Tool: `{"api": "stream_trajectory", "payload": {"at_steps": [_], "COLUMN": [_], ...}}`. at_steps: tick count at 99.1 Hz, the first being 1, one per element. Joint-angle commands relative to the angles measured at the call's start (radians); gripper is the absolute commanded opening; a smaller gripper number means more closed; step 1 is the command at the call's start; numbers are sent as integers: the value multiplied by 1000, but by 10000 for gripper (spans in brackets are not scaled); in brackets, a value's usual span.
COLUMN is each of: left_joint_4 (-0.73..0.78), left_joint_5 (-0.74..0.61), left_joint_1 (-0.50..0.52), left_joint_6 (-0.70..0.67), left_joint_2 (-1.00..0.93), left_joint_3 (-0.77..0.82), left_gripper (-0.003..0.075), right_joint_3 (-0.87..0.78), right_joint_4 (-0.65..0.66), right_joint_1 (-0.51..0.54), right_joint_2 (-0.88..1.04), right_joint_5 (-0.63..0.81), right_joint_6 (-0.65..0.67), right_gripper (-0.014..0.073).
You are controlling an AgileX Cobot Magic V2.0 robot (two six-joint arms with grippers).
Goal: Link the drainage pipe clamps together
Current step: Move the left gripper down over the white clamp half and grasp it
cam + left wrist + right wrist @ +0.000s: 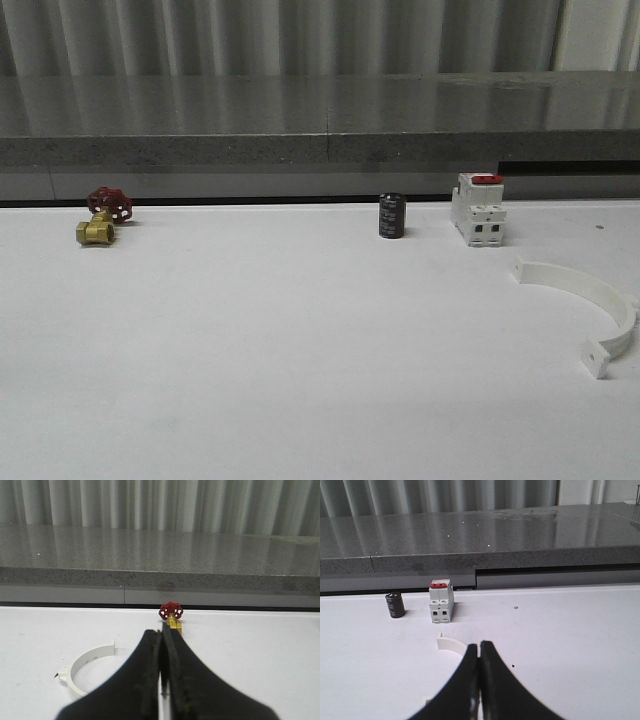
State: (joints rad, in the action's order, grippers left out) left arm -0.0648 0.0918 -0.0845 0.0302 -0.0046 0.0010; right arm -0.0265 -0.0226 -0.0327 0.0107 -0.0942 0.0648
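Note:
One white half-ring drainage pipe clamp (pixel 582 281) lies flat at the right of the white table, its tabbed end toward the front. In the right wrist view my right gripper (pixel 479 644) is shut and empty, high above the table and well in front of this clamp (pixel 448 645), whose arc is partly hidden behind the fingers. Another white half-ring clamp (pixel 90 654) lies on the table in the left wrist view, beside my left gripper (pixel 161 631). That gripper is shut with nothing in it and is clear of the clamp.
A brass valve with a red handwheel (pixel 100 215) sits at the back left. A black cylinder (pixel 391 216) and a white boxy switch with a red top (pixel 478 208) stand at the back right. A grey ledge (pixel 320 130) runs behind the table.

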Motion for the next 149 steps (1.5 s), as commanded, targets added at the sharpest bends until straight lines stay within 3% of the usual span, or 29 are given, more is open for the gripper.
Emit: {"api": "stream_trajectory", "payload": {"at_steps": [1,39,63,71,94,101,117,149], "left_joint_4": [-2,-4,-18,-18,-13,-7,-24,-43], "left_joint_5": [-85,-113,-92,-19,448,535,651,683], "left_joint_1": [1,1,1,1,1,1,1,1], "left_joint_6": [-3,-3,-3,-3,-3,-3,-3,-3], "left_joint_2": [-26,-26,35,99,390,474,610,755], "left_joint_3": [44,35,-144,-232,-599,-684,-787,-796], "left_gripper": [-21,-21,-21,-21,-21,-21,-21,-21], "right_joint_3": [16,16,16,16,16,16,16,16], "right_joint_4": [0,0,0,0,0,0,0,0], "right_joint_1": [6,6,6,6,6,6,6,6], "right_joint_2": [19,19,19,19,19,19,19,19], "right_joint_5": [83,83,83,83,83,83,83,83], "right_joint_6": [-8,-8,-8,-8,-8,-8,-8,-8], "right_gripper": [-68,-68,-68,-68,-68,-68,-68,-68]}}
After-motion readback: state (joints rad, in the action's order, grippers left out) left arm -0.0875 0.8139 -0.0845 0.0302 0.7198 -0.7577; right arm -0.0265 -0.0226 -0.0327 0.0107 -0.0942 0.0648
